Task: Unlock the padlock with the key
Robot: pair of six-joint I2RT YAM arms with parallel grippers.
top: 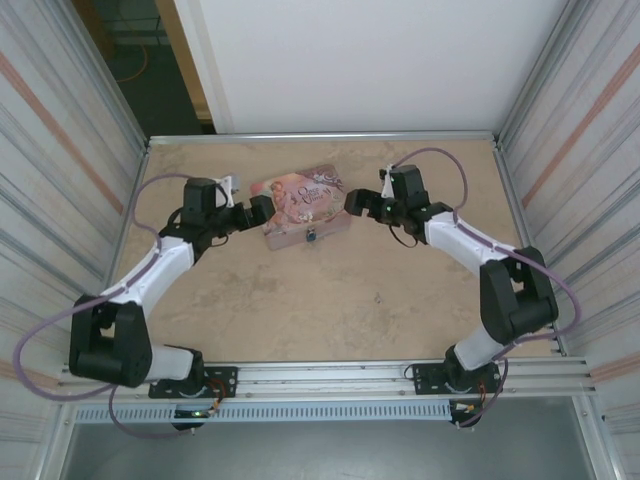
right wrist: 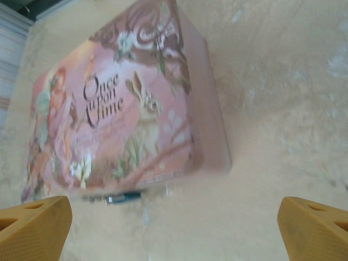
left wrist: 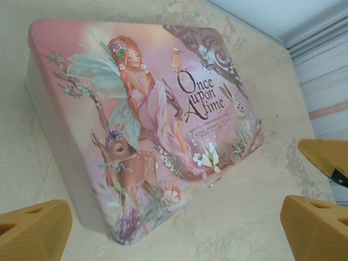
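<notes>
1. The padlock (top: 312, 237) was at the near long side of the tin (top: 300, 198), against its wall. The tin lay on the table (top: 330, 300).
2. In the top view, the left gripper (top: 258, 212) was at the left end of the tin and the right gripper (top: 352, 203) at the right end. The padlock was between them, a little nearer to the arm bases than both.
3. The left gripper's jaws stood wide apart and held nothing. Its wrist view looked over the lid of the tin.
4. The right gripper's jaws also stood wide apart and held nothing.
5. In the right wrist view, the padlock (right wrist: 124, 198) showed as a small blue body at the lower edge of the tin. It was above the gap between the fingers (right wrist: 33, 224) and closer to the left one, and it touched neither.
6. A thin dark part stuck out beside the blue body, but the picture was too blurred to tell what it was.
</notes>
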